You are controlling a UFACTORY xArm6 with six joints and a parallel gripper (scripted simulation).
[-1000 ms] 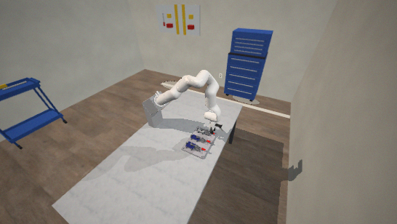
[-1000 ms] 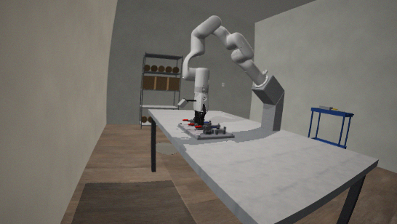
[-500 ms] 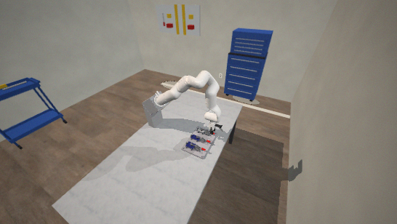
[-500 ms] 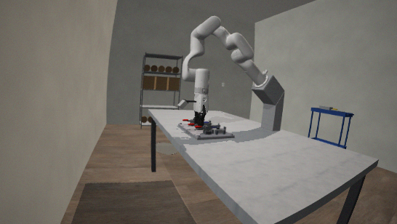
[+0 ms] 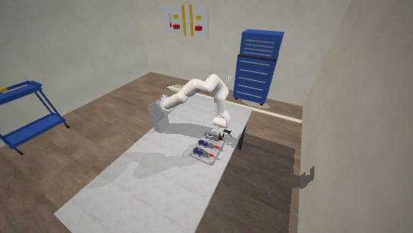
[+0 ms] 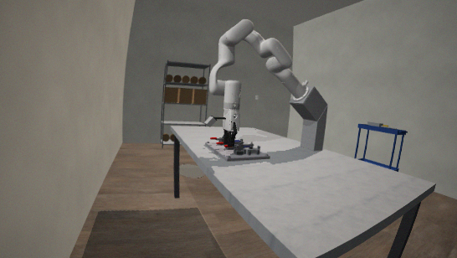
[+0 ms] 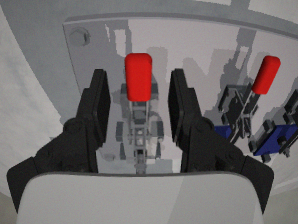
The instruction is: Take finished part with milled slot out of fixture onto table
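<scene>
Top view: plain room with wood floor, blue drawer cabinet (image 5: 257, 68) against the far wall, blue cart (image 5: 26, 113) at left. Pale tabletop (image 5: 151, 181) running through the middle, white arm (image 5: 197, 91) bent down over a grey plate (image 5: 210, 161) near the right edge. Two blue blocks (image 5: 199, 147) in the nearer nests; the far nest, under the wrist, holding the grey part (image 5: 210, 135), too small to show its slot.

Exterior view: shelf rack (image 6: 164, 105) with boxes behind the tabletop. Arm pointing straight down, gripper (image 6: 229, 140) low over the plate's near end, red clamp handles (image 6: 218, 144) beside it.

Wrist view: black fingers half spread, gripping nothing, standing either side of a red handle (image 7: 139, 78) and the grey clamp (image 7: 137, 137) beneath it, apart from both. Second red handle (image 7: 266, 75) to the right, above the blue blocks (image 7: 269, 141) seated in their nests. Grey part itself not clearly made out here.
</scene>
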